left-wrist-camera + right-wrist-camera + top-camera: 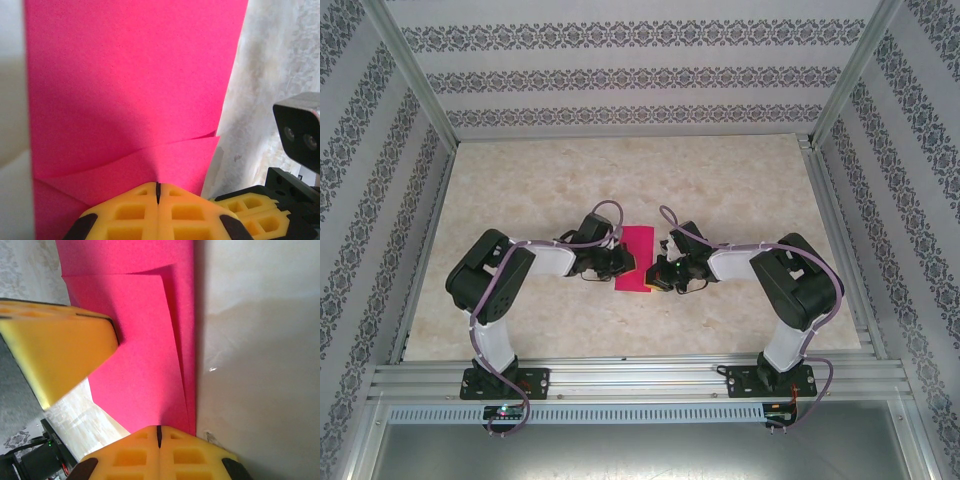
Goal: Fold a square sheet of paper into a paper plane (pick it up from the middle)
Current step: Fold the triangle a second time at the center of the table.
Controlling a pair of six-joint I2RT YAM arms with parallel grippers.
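The paper [635, 258] is lying flat near the middle of the desk [520, 190], between the left arm [495, 285] and the right arm [790, 285]. It is showing as an upright oblong rather than a square, and both wrist views are showing a second layer overlapping the first, so the centre fold is looking done and the task is judged to be sitting early, around creasing or starting the nose corners. The left jaws are bearing down near the middle of the paper and the right jaws at its right edge, nearer the arms. Both pairs are clenched tight with hardly any gap, their tips touching the pink sheet, though whether either is nipping a layer or only pressing on it cannot be told. The next move is probably calling for one pair to keep pinning the sheet while the other opens, slips under a far corner and turns it in to the centre line. Thin paper on a smooth top is likely to be sliding or buckling, so a light, low approach is called for. The desk is looking pale, marbled and glossy, the walls [620, 75] around it are carrying grey floral stripes, and an aluminium rail [640, 375] is running along the near edge under the arm bases
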